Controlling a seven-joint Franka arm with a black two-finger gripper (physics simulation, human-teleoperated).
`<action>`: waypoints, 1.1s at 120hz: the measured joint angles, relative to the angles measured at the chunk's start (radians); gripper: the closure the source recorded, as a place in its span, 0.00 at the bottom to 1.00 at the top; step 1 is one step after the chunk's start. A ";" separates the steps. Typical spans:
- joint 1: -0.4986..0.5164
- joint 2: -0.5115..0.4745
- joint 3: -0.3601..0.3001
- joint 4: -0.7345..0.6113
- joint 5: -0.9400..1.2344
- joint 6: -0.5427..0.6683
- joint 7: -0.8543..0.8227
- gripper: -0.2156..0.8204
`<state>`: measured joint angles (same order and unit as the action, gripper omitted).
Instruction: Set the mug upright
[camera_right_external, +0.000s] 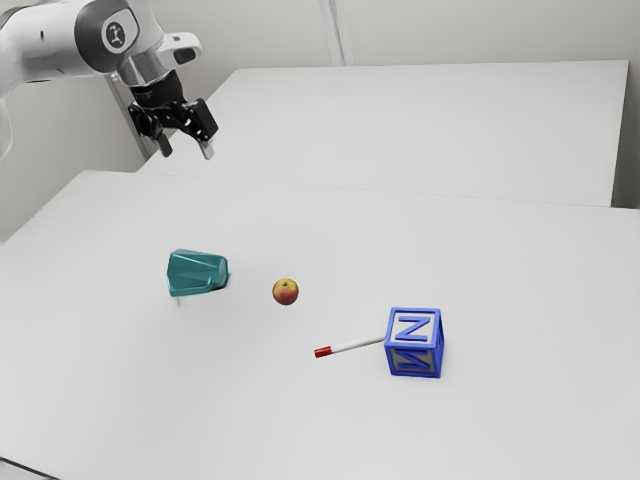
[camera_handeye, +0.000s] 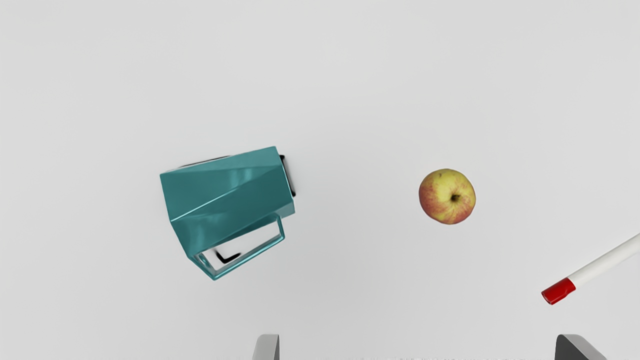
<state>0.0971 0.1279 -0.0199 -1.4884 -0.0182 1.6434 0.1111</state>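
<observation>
And here, at the exterior view's left, was the gripper (camera_right_external: 186, 152), up high over the table (camera_right_external: 200, 410), wide open, its fingers (camera_handeye: 269, 347) well apart with nothing gripped! Below it lay the mug (camera_right_external: 198, 273), down on its side, and that looked like the whole contest: a grasp was needed, then a careful tip. The wider end, most likely the mouth, faced the exterior view's left; the narrower end pointed roughly toward the apple. The smart play was to line the hand up over the body, turn it so the fingers would straddle the mug's sides, and pick a line clear of the handle (camera_handeye: 250, 259), which jutted out toward the exterior camera's side. Then down low, a firm but gentle squeeze, a small lift, and a slow roll to bring the wide end up before setting the base flat. Those slanted, faceted walls could slip or twist, so no rushing the release!

And where was it against the hand? Well beneath the fingertips, untouched by them, and off to one side: the wrist view had it mostly out past one finger's line, so the hand needed to shift sideways as well as drop.

Farther right sat the apple (camera_right_external: 285, 291), then the red-tipped marker (camera_right_external: 350, 347), and last the blue-edged letter block (camera_right_external: 414, 342), right by the marker's far end.
</observation>
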 joint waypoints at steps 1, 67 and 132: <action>0.000 0.000 0.000 0.000 0.000 0.000 0.001 0.21; -0.015 -0.002 0.044 -0.002 -0.031 -0.019 0.030 0.21; 0.140 0.086 0.333 -0.157 -0.579 -0.132 0.267 0.21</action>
<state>0.2372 0.2135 0.3127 -1.6455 -0.5968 1.5112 0.3785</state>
